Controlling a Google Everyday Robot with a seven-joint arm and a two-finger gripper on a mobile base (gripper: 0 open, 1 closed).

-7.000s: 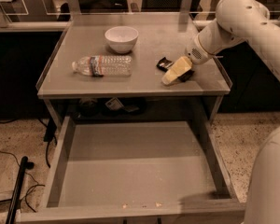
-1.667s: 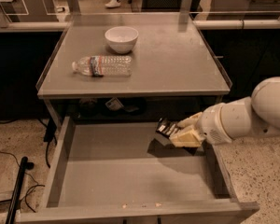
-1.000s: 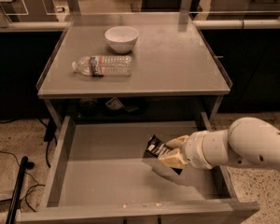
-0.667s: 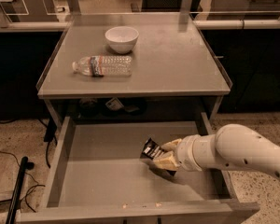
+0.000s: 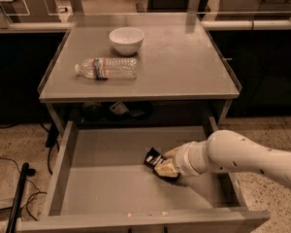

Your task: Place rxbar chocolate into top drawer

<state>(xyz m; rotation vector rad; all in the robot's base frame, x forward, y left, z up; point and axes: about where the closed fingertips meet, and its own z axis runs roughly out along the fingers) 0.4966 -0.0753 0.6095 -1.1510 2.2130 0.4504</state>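
The robot's two-finger gripper (image 5: 165,168), at the end of a smooth cream-white arm reaching in from the right, sits low inside the wide, shallow grey metal top drawer (image 5: 102,183), which stands pulled out beneath the flat grey table (image 5: 184,67). The gripper appears clamped on the rxbar chocolate (image 5: 152,157), a small flat bar in a dark shiny wrapper that juts out tilted towards the upper left, just over the drawer's bare bottom and right of its middle. Whether the bar's lower edge touches the bottom cannot be told. The step in hand is probably the release. It would go best with the gripper eased down until the bar rests on the bottom, then opened only enough to let go, so the slick wrapper neither drops nor skids. The withdrawal should rise clear of the bar before swinging away, minding the drawer's right wall and the table edge overhead. The clear plastic water bottle (image 5: 106,68) and white round bowl (image 5: 126,39) on the table lie well apart from this.
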